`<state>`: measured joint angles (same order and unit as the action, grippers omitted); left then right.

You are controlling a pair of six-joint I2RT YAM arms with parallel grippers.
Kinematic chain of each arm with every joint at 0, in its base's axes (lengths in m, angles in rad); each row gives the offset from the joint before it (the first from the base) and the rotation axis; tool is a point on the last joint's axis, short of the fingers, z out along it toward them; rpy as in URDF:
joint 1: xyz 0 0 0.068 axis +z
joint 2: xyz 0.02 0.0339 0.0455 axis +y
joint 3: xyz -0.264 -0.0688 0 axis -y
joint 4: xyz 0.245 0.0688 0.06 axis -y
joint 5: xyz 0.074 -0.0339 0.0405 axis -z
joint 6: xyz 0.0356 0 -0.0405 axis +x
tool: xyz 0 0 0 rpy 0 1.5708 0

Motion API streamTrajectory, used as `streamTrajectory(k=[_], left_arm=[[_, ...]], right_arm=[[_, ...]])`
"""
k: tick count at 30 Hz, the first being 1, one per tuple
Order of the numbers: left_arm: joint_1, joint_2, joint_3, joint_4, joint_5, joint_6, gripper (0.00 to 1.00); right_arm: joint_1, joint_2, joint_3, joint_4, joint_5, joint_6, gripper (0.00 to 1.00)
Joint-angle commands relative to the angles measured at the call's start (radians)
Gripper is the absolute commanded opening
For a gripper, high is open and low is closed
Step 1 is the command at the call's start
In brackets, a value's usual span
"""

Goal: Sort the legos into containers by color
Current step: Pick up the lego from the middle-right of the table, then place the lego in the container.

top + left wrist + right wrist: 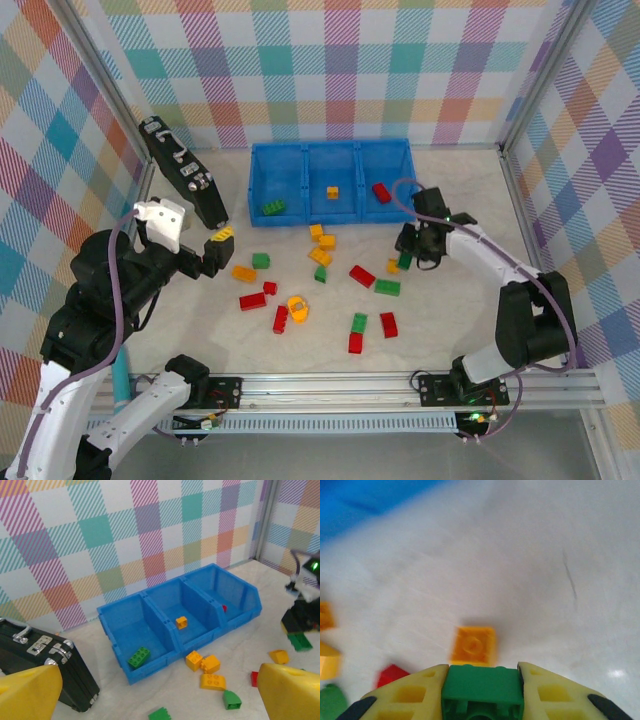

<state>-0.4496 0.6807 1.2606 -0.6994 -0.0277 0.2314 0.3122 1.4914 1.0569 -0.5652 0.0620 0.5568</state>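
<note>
My right gripper [408,254] is shut on a green lego [482,687], low over the table at the right of the pile; the same lego [404,261] sits between its yellow fingers [415,695]. A small orange lego [474,645] lies just beyond it. The blue container tray [305,147] stands at the back; its left compartment holds a green lego [138,656], the middle an orange one [181,622], the right a red one [382,192]. My left gripper [215,250] hangs open and empty at the left, its fingers [27,692] wide apart.
Loose legos are scattered mid-table: an orange cluster [322,245], reds [362,275] and greens [387,287]. A black case [185,180] leans at the back left beside the tray. Checked walls enclose the table on three sides.
</note>
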Motion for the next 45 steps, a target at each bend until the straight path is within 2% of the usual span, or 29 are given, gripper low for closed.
streamTrajectory(k=[1,5,13,19,23,34,45], left_arm=[[-0.012,-0.029,-0.041,0.043,-0.067,0.042,1.0],[-0.014,-0.019,-0.032,0.045,-0.075,0.053,1.0],[-0.015,-0.014,-0.047,0.051,-0.1,0.066,1.0],[-0.015,-0.001,-0.052,0.058,-0.11,0.072,1.0],[-0.015,0.014,-0.061,0.066,-0.103,0.071,1.0],[-0.017,0.031,-0.041,0.055,-0.088,0.064,1.0],[-0.017,0.036,-0.024,0.048,-0.064,0.048,1.0]], right_arm=[[0.049,0.0,0.168,0.001,0.035,-0.143,0.25],[0.104,0.107,0.391,0.046,0.041,-0.25,0.26],[0.239,0.429,0.775,0.217,0.055,-0.427,0.27],[0.295,0.671,1.011,0.321,-0.072,-0.544,0.33],[0.329,0.796,1.165,0.275,-0.107,-0.612,0.33],[0.38,0.974,1.284,0.252,-0.094,-0.756,0.34],[0.41,1.153,1.475,0.147,-0.054,-0.848,0.41]])
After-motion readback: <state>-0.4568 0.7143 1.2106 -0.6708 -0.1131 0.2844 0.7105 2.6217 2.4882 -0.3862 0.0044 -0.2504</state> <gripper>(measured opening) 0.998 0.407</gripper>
